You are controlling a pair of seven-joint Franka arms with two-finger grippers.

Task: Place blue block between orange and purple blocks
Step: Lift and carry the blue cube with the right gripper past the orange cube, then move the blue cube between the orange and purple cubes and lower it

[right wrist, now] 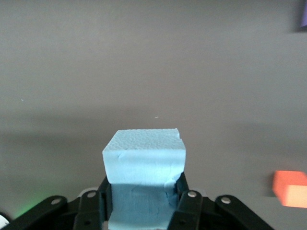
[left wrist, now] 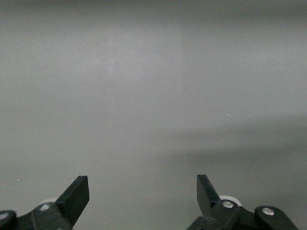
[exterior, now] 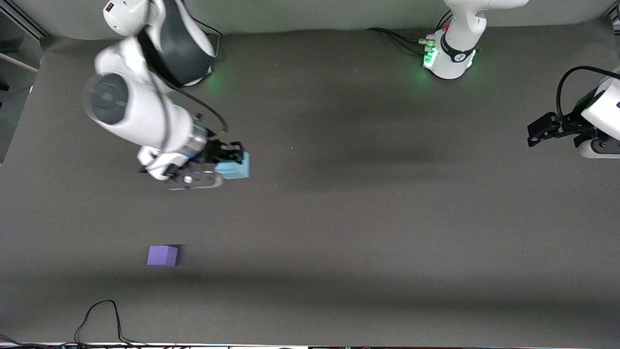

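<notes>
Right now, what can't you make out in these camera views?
- Orange block: hidden in the front view, likely under the right arm; cut by the right wrist view's edge.
- Purple block: only a corner at the right wrist view's edge.
- Blue block: lower part hidden by right gripper.

Matt, grainy foam blue block (right wrist: 144, 158)

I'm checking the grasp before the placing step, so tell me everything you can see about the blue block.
The blue block is a light sky-blue cube of matte, grainy foam with a small nick at one top corner. The right gripper is shut on its lower sides, one black finger pressed against each flank, and holds it upright over the table. Nothing else touches it.
</notes>
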